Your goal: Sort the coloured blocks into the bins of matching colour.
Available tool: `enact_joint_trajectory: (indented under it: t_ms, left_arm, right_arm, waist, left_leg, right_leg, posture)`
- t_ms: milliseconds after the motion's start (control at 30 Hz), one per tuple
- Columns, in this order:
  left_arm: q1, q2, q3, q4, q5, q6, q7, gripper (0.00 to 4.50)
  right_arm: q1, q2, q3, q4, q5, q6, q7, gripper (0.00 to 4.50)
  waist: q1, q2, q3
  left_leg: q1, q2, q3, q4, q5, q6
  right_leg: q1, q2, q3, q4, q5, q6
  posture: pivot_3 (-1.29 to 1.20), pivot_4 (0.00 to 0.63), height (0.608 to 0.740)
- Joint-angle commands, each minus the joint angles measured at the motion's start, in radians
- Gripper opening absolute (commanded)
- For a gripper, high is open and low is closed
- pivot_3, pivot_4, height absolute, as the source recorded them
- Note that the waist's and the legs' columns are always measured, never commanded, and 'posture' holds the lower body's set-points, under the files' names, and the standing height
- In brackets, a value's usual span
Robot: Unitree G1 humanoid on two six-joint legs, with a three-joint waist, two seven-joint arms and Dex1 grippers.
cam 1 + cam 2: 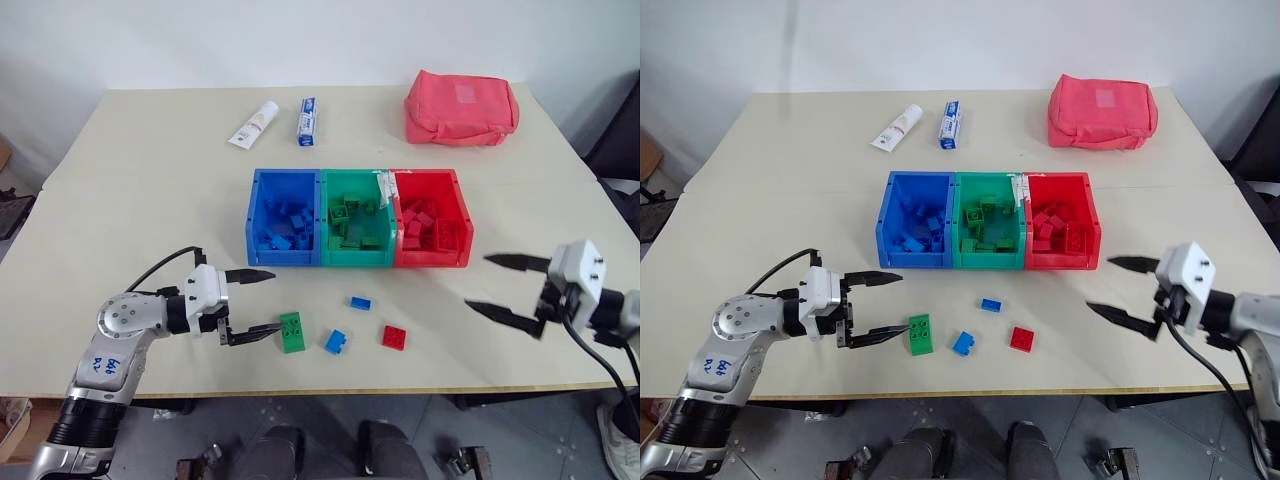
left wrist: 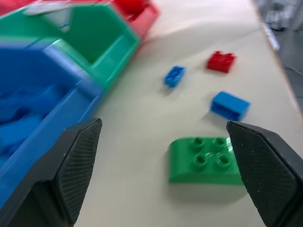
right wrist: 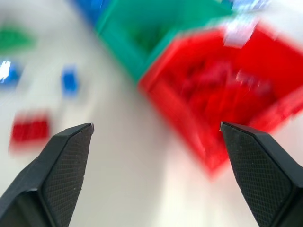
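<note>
Three joined bins stand mid-table: blue bin (image 1: pixel 255 222), green bin (image 1: pixel 356 258), red bin (image 1: pixel 462 220), each holding several blocks of its own colour. In front of them on the table lie a green block (image 1: pixel 293 332), a small blue block (image 1: pixel 360 302), another blue block (image 1: pixel 336 342) and a red block (image 1: pixel 394 337). My left gripper (image 1: pixel 258 303) is open, its tips just left of the green block, one fingertip (image 2: pixel 258 165) right beside it. My right gripper (image 1: pixel 495 285) is open and empty, right of the red block and in front of the red bin's right corner.
At the back lie a white tube (image 1: pixel 254 125), a blue-and-white tube (image 1: pixel 307 121) and a pinkish-red fabric pouch (image 1: pixel 461 108). The table's front edge (image 1: pixel 330 391) runs close below the loose blocks.
</note>
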Motion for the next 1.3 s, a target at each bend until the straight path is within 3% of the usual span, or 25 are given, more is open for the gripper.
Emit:
enact_joint_trajectory:
  t_ms: [33, 200, 300, 633, 700, 967, 1100, 1300]
  left_arm:
    - [-0.011, -0.015, -0.019, -0.002, -0.023, -0.029, -0.056, 4.50]
    - [0.049, 0.004, -0.010, -0.055, -0.055, 0.017, -0.079, 4.50]
    - [0.078, 0.020, 0.004, -0.073, -0.060, 0.016, -0.092, 4.50]
    - [0.129, 0.057, 0.035, -0.126, -0.040, 0.032, -0.054, 4.50]
    - [0.144, 0.057, 0.038, -0.142, -0.042, 0.032, -0.047, 4.50]
    - [0.145, 0.010, 0.060, -0.173, -0.054, 0.032, 0.026, 4.50]
    - [0.132, -0.047, 0.085, -0.205, -0.093, 0.091, 0.129, 4.50]
    - [0.097, -0.151, 0.140, -0.250, -0.153, 0.196, 0.317, 4.50]
  right_arm:
    - [0.011, -0.030, -0.012, -0.020, 0.004, -0.046, 0.046, 4.45]
    - [0.022, -0.029, 0.111, -0.227, 0.050, 0.110, 0.048, 4.45]
    - [-0.017, -0.019, 0.255, -0.302, -0.023, 0.201, -0.005, 4.45]
    - [-0.111, 0.065, 0.490, -0.308, -0.148, 0.324, -0.145, 4.45]
    - [-0.118, 0.074, 0.502, -0.301, -0.170, 0.328, -0.170, 4.07]
    - [-0.152, 0.094, 0.460, -0.237, -0.158, 0.276, -0.177, 1.55]
    - [-0.185, 0.148, 0.366, -0.235, -0.046, 0.303, -0.186, 1.42]
    - [-0.342, 0.241, 0.164, -0.169, 0.077, 0.378, -0.353, 1.42]
  waist:
    - [-0.005, 0.001, 0.000]
    - [-0.012, 0.001, 0.000]
    - [-0.011, 0.001, 0.000]
    - [0.006, 0.001, 0.000]
    - [0.002, 0.000, -0.001]
    - [0.003, 0.000, -0.001]
    - [0.004, 0.000, -0.001]
    - [0.003, 0.000, -0.001]
  left_leg:
    - [0.000, 0.000, 0.000, 0.000, 0.000, 0.000]
    - [0.000, 0.001, 0.000, 0.000, 0.000, 0.000]
    - [-0.001, 0.001, -0.001, 0.000, 0.000, -0.001]
    - [-0.002, -0.001, -0.003, 0.001, 0.000, 0.000]
    - [-0.001, 0.000, -0.003, 0.001, 0.000, 0.000]
    - [-0.001, 0.000, -0.002, 0.000, 0.000, -0.001]
    - [-0.001, 0.000, -0.002, 0.001, 0.000, -0.001]
    - [-0.001, 0.000, -0.002, 0.001, 0.000, -0.001]
  right_leg:
    - [-0.001, 0.000, 0.000, 0.000, 0.000, 0.000]
    - [-0.001, 0.000, 0.001, 0.000, 0.000, 0.000]
    - [-0.001, 0.000, 0.002, 0.000, 0.000, 0.000]
    - [0.000, -0.002, 0.002, -0.001, 0.000, 0.000]
    - [0.000, -0.001, 0.002, -0.001, 0.000, 0.000]
    - [0.000, -0.001, 0.001, -0.001, 0.000, 0.000]
    - [0.000, -0.001, 0.001, 0.000, 0.000, 0.000]
    - [-0.001, 0.000, 0.001, 0.001, 0.000, 0.000]
  posture:
    - [0.00, 0.150, 0.740]
    - [0.00, 0.150, 0.740]
    - [0.00, 0.150, 0.740]
    - [0.00, 0.150, 0.740]
    - [0.00, 0.150, 0.740]
    - [0.00, 0.150, 0.740]
    - [0.00, 0.150, 0.740]
    - [0.00, 0.150, 0.740]
